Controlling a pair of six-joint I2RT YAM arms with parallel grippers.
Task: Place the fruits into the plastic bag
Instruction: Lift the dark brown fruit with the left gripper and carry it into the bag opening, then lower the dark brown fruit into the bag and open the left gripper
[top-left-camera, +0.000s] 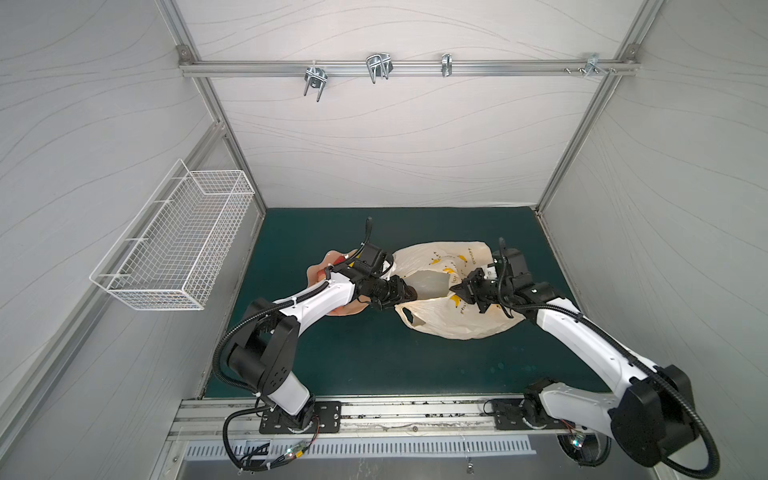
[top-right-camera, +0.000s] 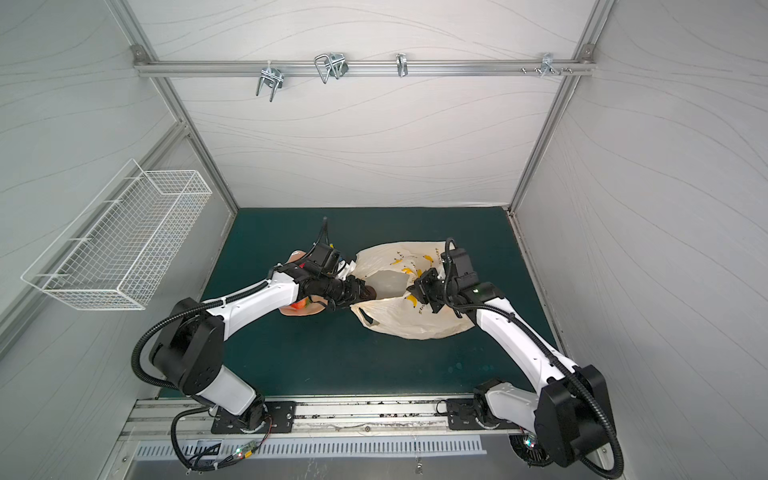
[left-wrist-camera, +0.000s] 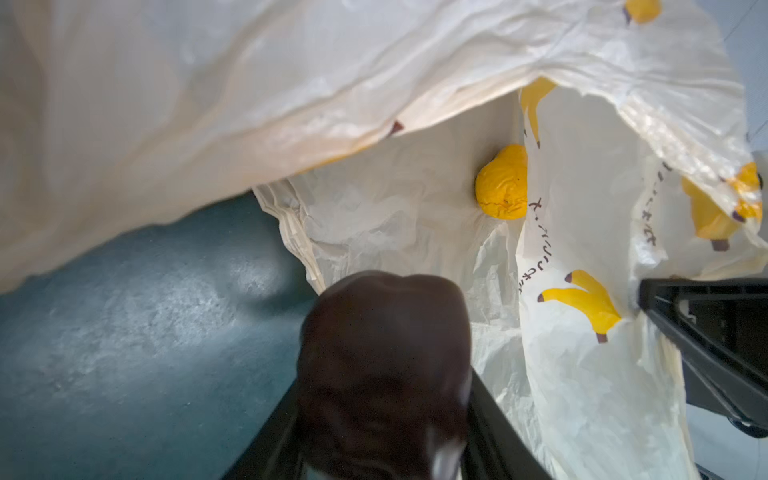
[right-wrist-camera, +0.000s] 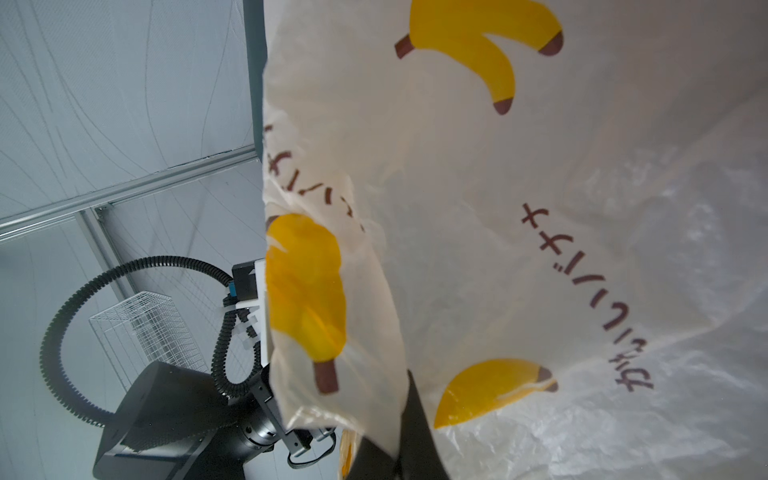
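Observation:
The cream plastic bag (top-left-camera: 440, 322) (top-right-camera: 399, 322) with banana prints lies on the green mat, its mouth facing left. My right gripper (top-left-camera: 455, 289) (right-wrist-camera: 405, 415) is shut on the bag's upper edge and holds the mouth lifted. My left gripper (top-left-camera: 409, 293) (left-wrist-camera: 382, 415) is at that mouth, shut on the dark purple piece (left-wrist-camera: 382, 332) (top-right-camera: 370, 292). The left wrist view looks into the bag (left-wrist-camera: 415, 216). Other fruits lie in the pink dish (top-left-camera: 353, 309), mostly hidden under my left arm: a red one (top-left-camera: 320, 274) and an orange-red one (top-right-camera: 297, 305) show.
A white wire basket (top-left-camera: 174, 245) hangs on the left wall. Metal hooks (top-left-camera: 378, 66) sit on the rail across the back wall. Bare green mat (top-left-camera: 374, 357) lies in front of the bag, between the two arm bases.

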